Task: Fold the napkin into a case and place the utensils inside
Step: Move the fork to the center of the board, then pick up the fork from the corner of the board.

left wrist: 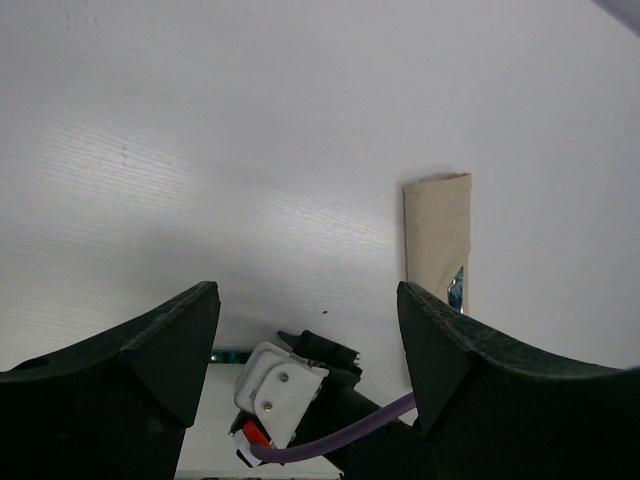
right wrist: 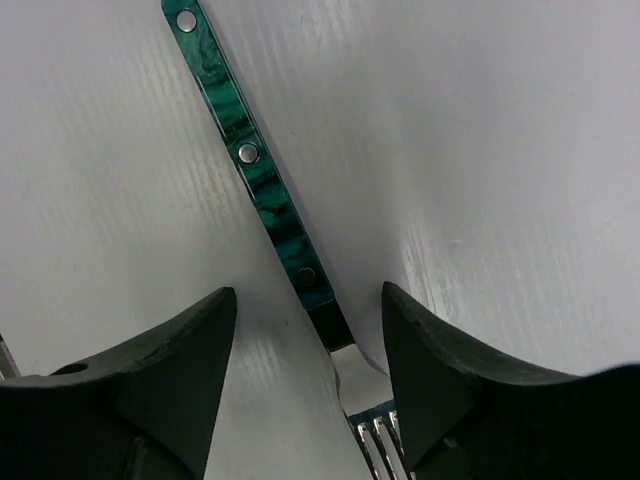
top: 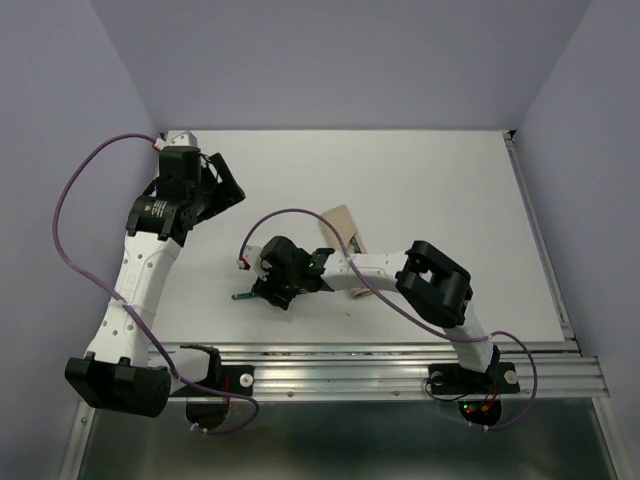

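Note:
The napkin is folded into a narrow beige case [top: 343, 222] lying mid-table, crossed by my right arm. In the left wrist view the case [left wrist: 437, 225] shows a green-handled utensil tip [left wrist: 457, 285] at its near end. A fork [right wrist: 262, 185] with a green riveted handle and silver tines lies flat on the table; its handle end shows in the top view [top: 243, 296]. My right gripper [right wrist: 310, 315] is open, low over the fork, one finger on each side of its neck. My left gripper [top: 228, 190] is open and empty at the far left, also in its own view [left wrist: 308, 310].
The white table's far edge meets purple-grey walls. A metal rail [top: 400, 362] runs along the near edge by the arm bases. Purple cables [top: 70, 190] loop off both arms. The right wrist's white connector [left wrist: 278, 385] shows below the left fingers.

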You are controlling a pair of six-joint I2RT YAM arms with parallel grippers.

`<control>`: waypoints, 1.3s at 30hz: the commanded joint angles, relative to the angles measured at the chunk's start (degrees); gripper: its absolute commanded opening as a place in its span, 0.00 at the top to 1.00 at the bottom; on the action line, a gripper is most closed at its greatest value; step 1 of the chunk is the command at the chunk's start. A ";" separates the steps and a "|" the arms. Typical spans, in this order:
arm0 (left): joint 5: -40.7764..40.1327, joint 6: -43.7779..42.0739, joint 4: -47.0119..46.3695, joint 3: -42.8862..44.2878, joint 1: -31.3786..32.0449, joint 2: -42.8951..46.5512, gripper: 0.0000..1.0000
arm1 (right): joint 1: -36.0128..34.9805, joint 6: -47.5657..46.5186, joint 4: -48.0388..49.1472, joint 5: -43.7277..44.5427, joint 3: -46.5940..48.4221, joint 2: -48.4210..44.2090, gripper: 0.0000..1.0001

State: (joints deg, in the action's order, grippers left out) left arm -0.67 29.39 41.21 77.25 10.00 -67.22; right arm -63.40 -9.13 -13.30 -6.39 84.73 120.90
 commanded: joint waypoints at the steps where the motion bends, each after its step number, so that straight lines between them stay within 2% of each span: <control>1: -0.21 -0.38 -2.27 -0.88 -0.24 0.78 0.18 | -0.68 1.03 -0.41 1.55 1.14 1.62 0.38; 2: -0.13 -0.38 -2.36 -1.05 -0.24 0.78 0.18 | -0.68 1.21 0.02 1.73 0.97 1.70 0.44; 4: -0.12 -0.38 -2.45 -1.14 -0.24 0.78 0.18 | -0.68 2.00 1.25 1.65 0.62 1.79 0.48; 13: 0.31 -0.65 -2.54 -1.49 -0.24 0.78 0.18 | -0.68 3.50 2.84 1.65 2.81 4.69 0.50; 16: 0.32 -0.65 -2.54 -1.58 -0.24 0.78 0.18 | -0.68 3.59 2.84 1.82 3.42 5.48 0.62; 17: 0.32 -0.73 -2.63 -1.67 -0.24 0.78 0.18 | -0.68 3.68 2.75 1.82 3.43 5.49 0.72; 19: 0.32 -0.82 -2.63 -1.76 -0.24 0.69 0.18 | -0.68 3.94 2.84 2.35 2.99 4.96 0.84; 20: 0.32 -0.82 -2.71 -1.84 -0.24 0.69 0.18 | -0.68 4.20 2.84 2.79 2.73 4.17 0.95; 21: 0.32 -0.82 -2.89 -1.93 -0.24 0.60 0.18 | -0.68 4.73 2.75 4.01 2.11 3.38 0.99; 29: 4.44 -0.91 -5.70 -0.26 -0.33 -3.69 0.18 | -0.68 10.08 4.51 10.70 -2.28 -8.21 0.99; 36: 11.91 -0.30 -10.62 1.67 -0.33 -10.11 0.18 | 4.33 17.91 3.81 12.90 -7.46 -19.11 0.99; 39: 15.42 -0.12 -12.90 2.64 -0.33 -13.72 0.18 | 7.49 22.03 0.48 13.60 -10.18 -24.20 0.99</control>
State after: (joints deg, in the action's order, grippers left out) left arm 9.87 29.41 32.75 76.66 9.98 -79.26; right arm -59.66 6.57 -11.29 4.49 77.21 103.31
